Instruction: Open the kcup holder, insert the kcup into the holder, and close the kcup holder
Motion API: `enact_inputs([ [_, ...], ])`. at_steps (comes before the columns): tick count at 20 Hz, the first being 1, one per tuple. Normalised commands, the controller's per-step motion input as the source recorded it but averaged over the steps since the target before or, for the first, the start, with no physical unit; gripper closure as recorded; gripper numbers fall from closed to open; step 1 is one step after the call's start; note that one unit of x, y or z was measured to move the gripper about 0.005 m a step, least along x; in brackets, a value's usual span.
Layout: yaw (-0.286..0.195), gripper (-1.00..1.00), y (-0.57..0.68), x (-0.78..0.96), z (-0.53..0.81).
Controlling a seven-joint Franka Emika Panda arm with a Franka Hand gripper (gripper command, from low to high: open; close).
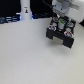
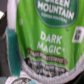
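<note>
- Kcup (image 2: pixel 42 37): its green printed top fills the wrist view almost edge to edge, so it sits directly beneath my camera, very close to my pincer (image 1: pixel 62 31).
- Kcup holder (image 1: pixel 61 39): the black unit stands on the pale desk (image 1: pixel 30 60), toward the exterior view's right, directly below my pincer.
- Pincer state: in the exterior view a green patch shows between my fingers (image 1: pixel 54 26). I judge the pincer to be closed on the kcup, with its fingers down at the holder's top.
- Holder state: the exterior view is too blurred to confirm whether a drawer is pulled out. I cannot tell which slot, if any, lies under the pod.
- Step in hand: by my judgement, insertion. The pod is carried over or into the holder, not yet released.
- Next move: keep the pod upright, settle it squarely into a round slot, then spread the fingers and lift straight up.
- After that: the open part of the holder needs pushing shut.
- Other item: a white post with a dark mark (image 1: pixel 25 10) stands well apart, toward the exterior view's left, clear of my path.
</note>
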Motion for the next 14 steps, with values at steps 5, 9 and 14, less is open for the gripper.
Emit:
enact_inputs([
  [5, 0.027, 1.0, 0.14, -0.02, -0.03],
  [9, 0.027, 1.0, 0.15, -0.02, -0.04],
  [14, 0.023, 1.0, 0.14, 0.02, -0.05],
])
